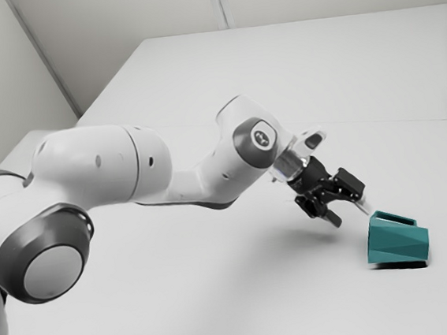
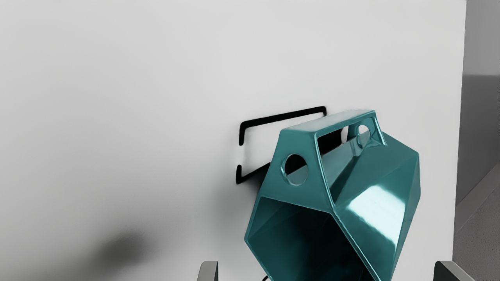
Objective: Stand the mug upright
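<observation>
**While the faceted teal mug with the angular handle lies on its side, your black two-finger gripper hangs spread beside it**

You have the mug resting on the smooth, pale grey tabletop, toward the exterior view's right. Its handle is uppermost, a boxy bridge along the body with a round hole at each end. Its six-sided mouth faces your gripper, so you look from the wrist view straight into the dark inside. The base points away from you, toward the exterior view's right.

Your gripper's fingers stand wide apart, and nothing is pinched between them. In the wrist view, their tips appear on either side of the mug's mouth; in the exterior view, they are near its open end, above the table. You cannot tell for certain whether the nearer tip brushes the rim.

Your white arm reaches in from the exterior view's left, with the hand slanting down toward the mug. Next to the mug, you can see a black, broken outline of shadow on the tabletop, and a bright reflection glints on one of its side facets.
</observation>
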You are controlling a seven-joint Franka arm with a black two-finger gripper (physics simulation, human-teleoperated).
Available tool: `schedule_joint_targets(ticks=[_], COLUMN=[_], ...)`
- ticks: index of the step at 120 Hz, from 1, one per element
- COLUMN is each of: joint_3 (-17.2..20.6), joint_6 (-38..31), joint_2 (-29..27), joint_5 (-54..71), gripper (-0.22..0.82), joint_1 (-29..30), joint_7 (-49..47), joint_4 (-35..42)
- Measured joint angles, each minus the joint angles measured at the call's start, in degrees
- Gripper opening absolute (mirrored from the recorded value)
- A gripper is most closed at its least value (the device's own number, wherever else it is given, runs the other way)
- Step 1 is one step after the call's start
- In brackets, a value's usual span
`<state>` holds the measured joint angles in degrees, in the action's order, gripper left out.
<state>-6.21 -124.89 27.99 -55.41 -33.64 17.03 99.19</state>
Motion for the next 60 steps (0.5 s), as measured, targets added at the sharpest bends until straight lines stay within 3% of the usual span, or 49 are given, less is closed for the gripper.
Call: schedule_joint_targets(ticks=[60], joint_3=[0.3], joint_6=[-0.2], joint_2=[0.2], joint_5=[-4.3], gripper=[0.60], joint_1=[-3.0], joint_7=[1.3], joint_4=[0.4])
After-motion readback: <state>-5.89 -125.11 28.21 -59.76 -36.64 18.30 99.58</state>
